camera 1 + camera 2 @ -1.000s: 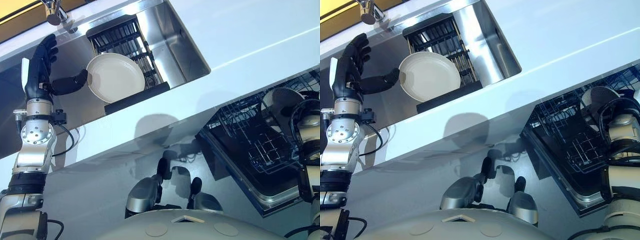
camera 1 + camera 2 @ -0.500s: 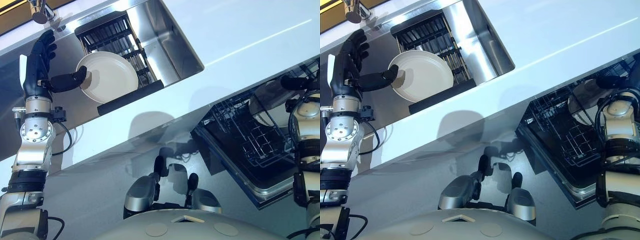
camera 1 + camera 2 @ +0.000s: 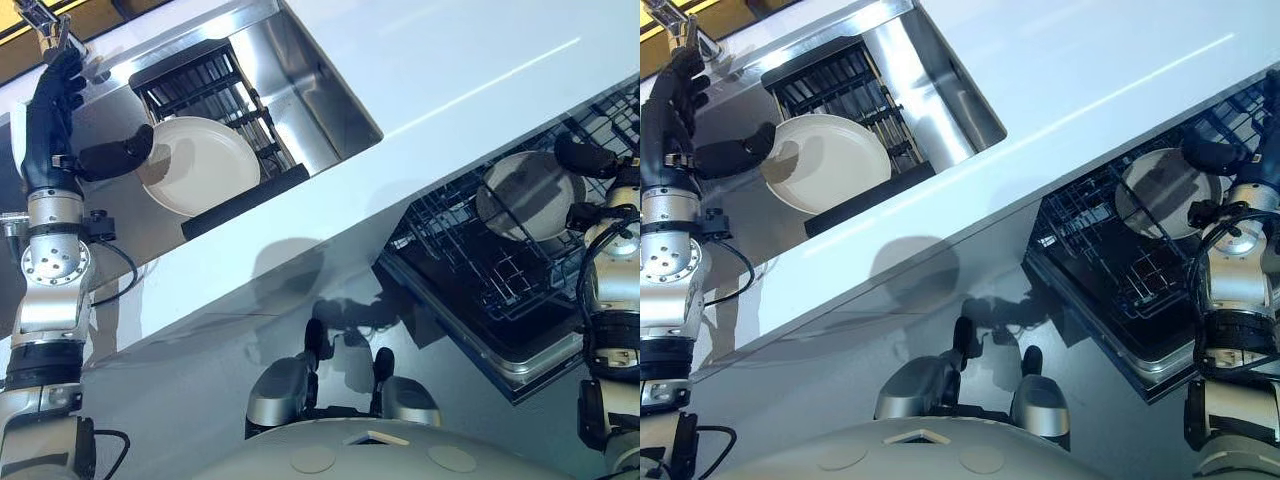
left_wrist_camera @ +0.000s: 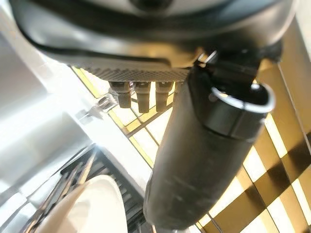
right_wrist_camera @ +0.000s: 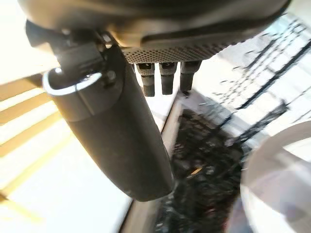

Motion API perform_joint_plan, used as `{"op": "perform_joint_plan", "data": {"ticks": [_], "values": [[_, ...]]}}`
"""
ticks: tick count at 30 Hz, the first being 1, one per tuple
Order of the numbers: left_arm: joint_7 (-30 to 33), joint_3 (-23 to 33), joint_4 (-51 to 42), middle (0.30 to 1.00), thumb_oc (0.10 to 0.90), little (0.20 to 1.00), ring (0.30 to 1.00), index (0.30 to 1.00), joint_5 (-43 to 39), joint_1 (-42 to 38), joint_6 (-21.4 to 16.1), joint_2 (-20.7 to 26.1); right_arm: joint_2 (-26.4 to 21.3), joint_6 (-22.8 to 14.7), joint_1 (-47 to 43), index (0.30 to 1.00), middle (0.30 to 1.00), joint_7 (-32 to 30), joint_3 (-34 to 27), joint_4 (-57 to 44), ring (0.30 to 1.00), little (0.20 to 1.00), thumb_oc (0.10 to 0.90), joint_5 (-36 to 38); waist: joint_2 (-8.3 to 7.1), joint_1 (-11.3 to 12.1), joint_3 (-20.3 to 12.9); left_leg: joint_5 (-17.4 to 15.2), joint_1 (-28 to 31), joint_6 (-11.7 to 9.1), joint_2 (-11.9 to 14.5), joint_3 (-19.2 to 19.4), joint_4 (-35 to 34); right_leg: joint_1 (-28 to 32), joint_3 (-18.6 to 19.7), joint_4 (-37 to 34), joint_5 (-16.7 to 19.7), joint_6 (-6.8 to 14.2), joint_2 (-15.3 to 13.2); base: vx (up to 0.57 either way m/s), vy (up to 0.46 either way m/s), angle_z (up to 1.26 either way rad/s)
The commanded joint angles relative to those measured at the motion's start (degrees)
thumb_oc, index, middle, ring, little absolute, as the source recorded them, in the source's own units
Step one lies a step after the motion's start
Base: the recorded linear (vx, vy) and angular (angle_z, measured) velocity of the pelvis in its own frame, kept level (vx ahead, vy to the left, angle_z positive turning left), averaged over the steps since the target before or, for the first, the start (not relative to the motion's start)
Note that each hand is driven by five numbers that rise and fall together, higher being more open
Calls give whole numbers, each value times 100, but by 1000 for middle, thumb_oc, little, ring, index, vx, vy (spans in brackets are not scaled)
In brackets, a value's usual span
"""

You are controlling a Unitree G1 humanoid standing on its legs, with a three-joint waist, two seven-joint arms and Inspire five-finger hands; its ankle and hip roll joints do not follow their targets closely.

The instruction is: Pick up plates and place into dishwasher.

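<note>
A white plate (image 3: 200,165) leans in a dark rack (image 3: 190,85) inside the steel sink (image 3: 320,90). My left hand (image 3: 50,120) stands to its left, open, fingers straight up, thumb reaching out to the plate's rim. In the left wrist view the thumb (image 4: 194,160) hangs beside the plate (image 4: 82,208). A second white plate (image 3: 525,195) stands in the dishwasher's wire basket (image 3: 470,250). My right hand (image 3: 590,158) is at that plate's far right edge, open, thumb pointing across the rim. The right wrist view has this plate (image 5: 277,184) apart from the thumb (image 5: 116,141).
A white counter (image 3: 450,80) runs between the sink and the open dishwasher. A tap (image 3: 45,20) stands just behind my left hand. The basket's wires rise around the plate on all sides.
The camera has swung, shifting the whole scene left. My right hand has moved from the plate's near side up to its far edge. The left hand stays by the sink plate.
</note>
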Motion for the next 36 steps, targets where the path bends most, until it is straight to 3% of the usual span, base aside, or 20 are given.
{"op": "perform_joint_plan", "data": {"ticks": [1,4,9,17,25,36], "values": [[212,451,110,900,800,900,900,900,678,127,-420,507,-365,-889,200,900,900,-7,-57,-598,900,900,800,-1,-20,-51,-1415,-1116,260,61,-240,290,329,-646,-45,796,-609,-53,288,-123,82,-7],[425,502,216,900,800,900,900,900,1393,219,-514,709,-330,-996,260,900,900,135,-37,-691,900,900,800,40,-17,-65,-1462,-1161,269,83,-254,348,356,-626,21,715,-568,-21,270,-81,65,-9],[1305,546,381,900,800,900,900,900,3472,445,-576,1402,-285,-1022,450,900,900,412,42,-913,900,900,800,83,1,-109,-1545,-1225,290,128,-258,442,370,-615,186,624,-503,42,235,-72,69,-13],[1911,530,379,900,800,900,900,900,5335,1002,-81,2134,-250,-999,707,900,900,717,193,-975,900,900,800,313,9,-81,-1620,-1243,440,142,-234,504,188,-527,149,515,-470,131,209,-27,37,-10],[2029,543,262,900,800,900,900,900,6185,1448,272,2391,-225,-991,876,900,900,819,246,-994,900,900,800,523,-14,-51,-1634,-1210,503,148,-215,502,80,-508,32,544,-494,142,207,-15,1,0],[1436,-178,124,900,800,900,900,900,6589,1379,108,2232,34,-1335,1091,900,900,979,293,-1415,900,900,800,876,22,-121,-1610,-1187,509,173,-221,444,12,-530,-63,682,-570,137,234,-15,-6,10]]}}
